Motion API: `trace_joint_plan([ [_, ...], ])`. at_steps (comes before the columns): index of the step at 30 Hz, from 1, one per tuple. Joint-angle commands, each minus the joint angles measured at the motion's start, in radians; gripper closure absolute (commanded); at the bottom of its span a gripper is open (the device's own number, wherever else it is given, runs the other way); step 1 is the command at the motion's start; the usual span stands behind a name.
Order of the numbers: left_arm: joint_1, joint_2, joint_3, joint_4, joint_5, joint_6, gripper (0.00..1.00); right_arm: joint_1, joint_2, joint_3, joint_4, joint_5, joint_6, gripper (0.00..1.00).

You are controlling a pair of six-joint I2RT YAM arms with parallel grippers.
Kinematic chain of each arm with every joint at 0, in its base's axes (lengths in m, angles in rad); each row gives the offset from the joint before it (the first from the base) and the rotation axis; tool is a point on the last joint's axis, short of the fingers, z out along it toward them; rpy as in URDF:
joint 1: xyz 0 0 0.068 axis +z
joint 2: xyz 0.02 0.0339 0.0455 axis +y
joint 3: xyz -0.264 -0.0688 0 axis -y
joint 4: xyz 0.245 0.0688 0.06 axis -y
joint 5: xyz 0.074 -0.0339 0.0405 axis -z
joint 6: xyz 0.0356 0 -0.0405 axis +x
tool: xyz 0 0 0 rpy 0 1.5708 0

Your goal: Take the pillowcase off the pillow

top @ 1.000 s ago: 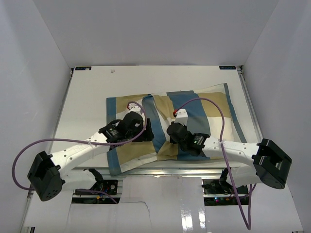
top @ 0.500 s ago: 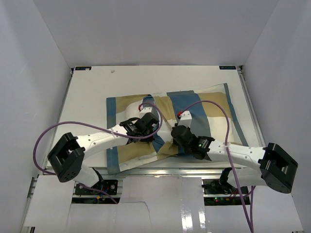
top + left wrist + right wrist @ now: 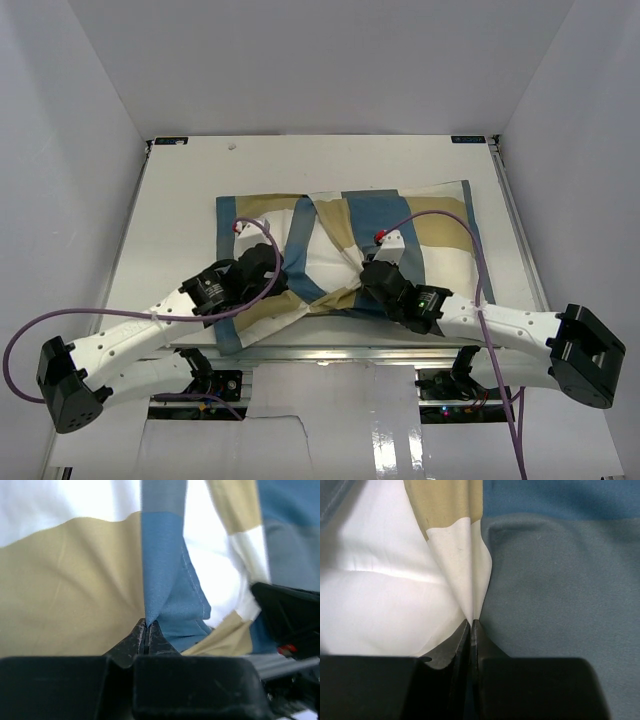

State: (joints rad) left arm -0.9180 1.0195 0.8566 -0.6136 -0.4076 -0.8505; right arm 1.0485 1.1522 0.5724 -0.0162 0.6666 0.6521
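The checked tan, blue and cream pillowcase [image 3: 430, 225] lies across the middle of the table. It parts in the centre, where the white pillow [image 3: 325, 255] shows through. My left gripper [image 3: 278, 275] is shut on a fold of the pillowcase's blue border [image 3: 162, 580], pinched right at the tips. My right gripper [image 3: 368, 278] is shut on a cream fold of the pillowcase [image 3: 465, 565], with grey-blue cloth to its right and plump white pillow [image 3: 375, 605] to its left. Most of the pillow is hidden under the cover.
The white table [image 3: 180, 190] is boxed in by white walls at the left, back and right. Its metal front edge [image 3: 330, 352] runs just below the cloth. Purple cables [image 3: 440, 215] loop over both arms.
My left gripper went from open to shut on the blue border and drew back toward the near left. The gap in the cover widened and more white pillow shows. My right gripper stayed shut and shifted slightly.
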Motion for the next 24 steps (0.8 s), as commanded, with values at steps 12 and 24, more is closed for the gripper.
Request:
trace_joint_plan([
  [12,0.011,-0.15,-0.329,0.136,-0.085,-0.165,1.0,-0.008,-0.035,0.113,-0.022,-0.149,-0.205,0.77],
  [24,0.011,-0.151,-0.35,0.169,-0.071,-0.15,1.0,0.041,-0.053,0.184,0.228,-0.59,-0.405,0.38],
])
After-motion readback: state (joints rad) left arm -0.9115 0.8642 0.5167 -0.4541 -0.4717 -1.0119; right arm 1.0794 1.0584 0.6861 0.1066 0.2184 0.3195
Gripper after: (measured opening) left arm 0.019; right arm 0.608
